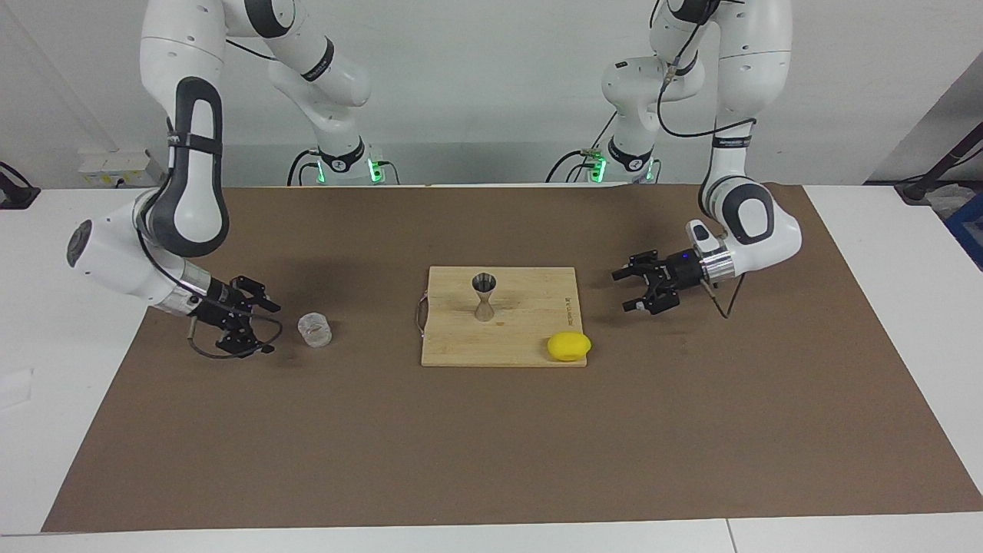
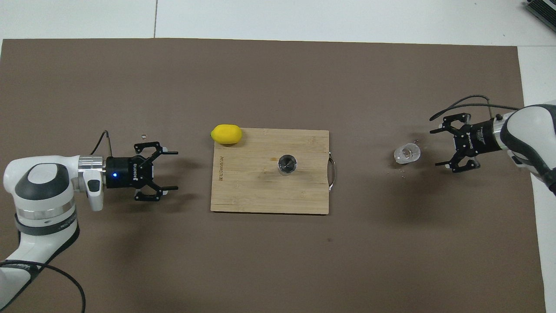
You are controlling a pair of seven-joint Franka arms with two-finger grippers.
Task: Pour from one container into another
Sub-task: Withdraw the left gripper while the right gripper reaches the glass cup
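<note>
left gripper (image 1: 631, 288) low over the brown mat (image 1: 491, 430), jaws apart, holding nothing | jigger (image 1: 484, 296) upright on cutting board (image 1: 530, 349), well apart from the left jaws, which point at it | right gripper (image 1: 257, 322) jaws apart, glass tumbler (image 1: 315, 329) just in front of them, untouched | lemon (image 1: 569, 346) at board's corner

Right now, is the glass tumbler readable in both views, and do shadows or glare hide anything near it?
Facing view: the glass tumbler reads faintly against the brown mat, with no glare; the right gripper throws a soft shadow beside it. Overhead view: the tumbler's rim shows bright and nothing covers it; the steel jigger looks dark inside.
</note>
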